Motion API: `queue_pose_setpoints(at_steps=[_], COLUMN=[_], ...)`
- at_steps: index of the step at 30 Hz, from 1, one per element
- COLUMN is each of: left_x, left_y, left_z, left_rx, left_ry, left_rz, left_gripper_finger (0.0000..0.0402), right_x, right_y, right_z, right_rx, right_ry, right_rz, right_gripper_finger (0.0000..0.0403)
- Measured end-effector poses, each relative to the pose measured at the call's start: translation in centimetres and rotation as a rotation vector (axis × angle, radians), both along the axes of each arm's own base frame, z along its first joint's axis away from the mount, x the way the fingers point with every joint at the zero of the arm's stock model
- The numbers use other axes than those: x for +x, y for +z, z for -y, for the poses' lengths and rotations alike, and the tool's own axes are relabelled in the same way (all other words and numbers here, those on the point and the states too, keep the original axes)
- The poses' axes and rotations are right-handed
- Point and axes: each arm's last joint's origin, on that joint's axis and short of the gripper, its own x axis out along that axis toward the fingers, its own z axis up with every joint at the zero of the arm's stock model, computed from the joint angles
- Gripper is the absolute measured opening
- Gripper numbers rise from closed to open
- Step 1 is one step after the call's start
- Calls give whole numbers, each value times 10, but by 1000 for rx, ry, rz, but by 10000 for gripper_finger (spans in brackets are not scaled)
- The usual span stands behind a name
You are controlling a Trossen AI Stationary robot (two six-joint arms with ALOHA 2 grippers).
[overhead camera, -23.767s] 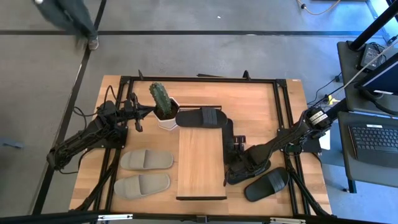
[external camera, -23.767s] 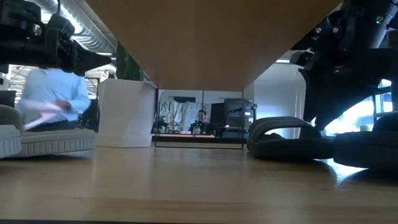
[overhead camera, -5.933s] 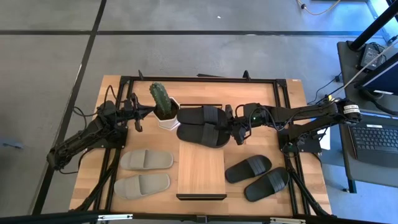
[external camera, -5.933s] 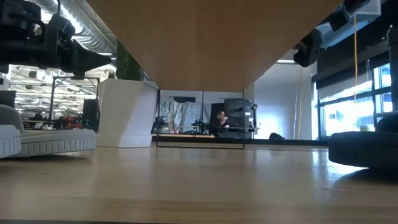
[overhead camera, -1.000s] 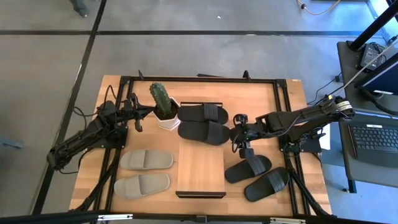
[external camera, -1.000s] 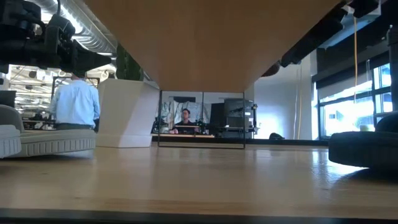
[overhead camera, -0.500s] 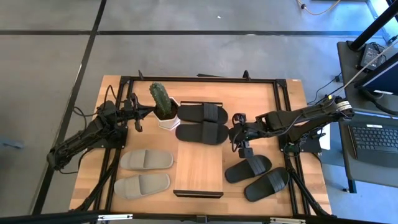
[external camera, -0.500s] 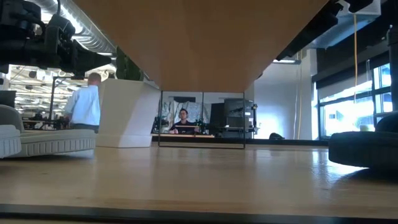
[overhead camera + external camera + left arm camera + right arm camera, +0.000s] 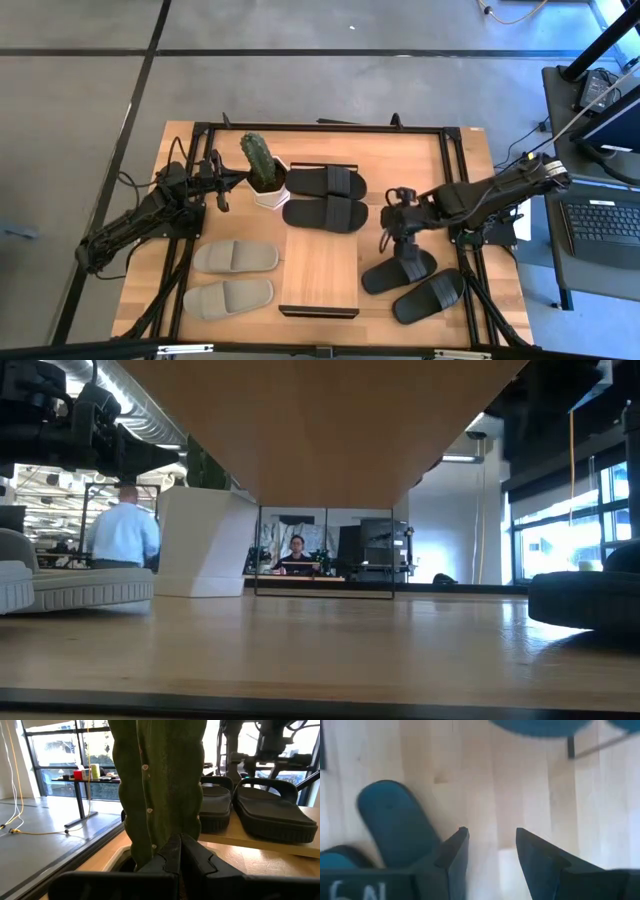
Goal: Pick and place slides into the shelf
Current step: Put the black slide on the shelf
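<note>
The shelf (image 9: 320, 270) is a light wood panel lying lengthwise in the table's middle. Two black slides (image 9: 330, 182) (image 9: 325, 213) lie side by side across its far end. Two more black slides (image 9: 398, 271) (image 9: 430, 296) rest sole down on the table to its right, and two grey-beige slides (image 9: 235, 257) (image 9: 228, 298) to its left. My right gripper (image 9: 388, 240) (image 9: 490, 845) hangs open over bare table, pointing down, just beyond the nearer black slide (image 9: 395, 825). My left gripper (image 9: 217, 188) (image 9: 180, 855) waits shut beside the cactus pot.
A cactus (image 9: 257, 158) in a white pot (image 9: 270, 195) stands at the shelf's far left corner, right in front of the left gripper. Black frame bars (image 9: 455, 190) run along the table's edges. In the low view a person (image 9: 125, 530) walks in the room behind.
My right gripper has risen higher above the table and shifted a little to the right. The left arm has kept still.
</note>
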Motion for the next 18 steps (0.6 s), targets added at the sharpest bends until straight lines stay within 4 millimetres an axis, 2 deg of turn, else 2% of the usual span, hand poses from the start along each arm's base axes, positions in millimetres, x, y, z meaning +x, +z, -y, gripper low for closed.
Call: queue_pose_setpoints(at_steps=[6, 12, 18], left_x=[0, 0, 0], left_y=[0, 0, 0], left_z=[0, 0, 0], left_rx=[0, 0, 0], left_ry=[0, 0, 0], left_rz=[0, 0, 0], left_gripper_finger=[0, 0, 0], right_x=[-13, -28, -34], right_y=[18, 15, 14], right_z=[-25, -48, -62], right_rx=[131, 230, 261], right_ry=[-216, -397, -389], right_rz=[10, -27, -21], right_gripper_finger=[165, 165, 165])
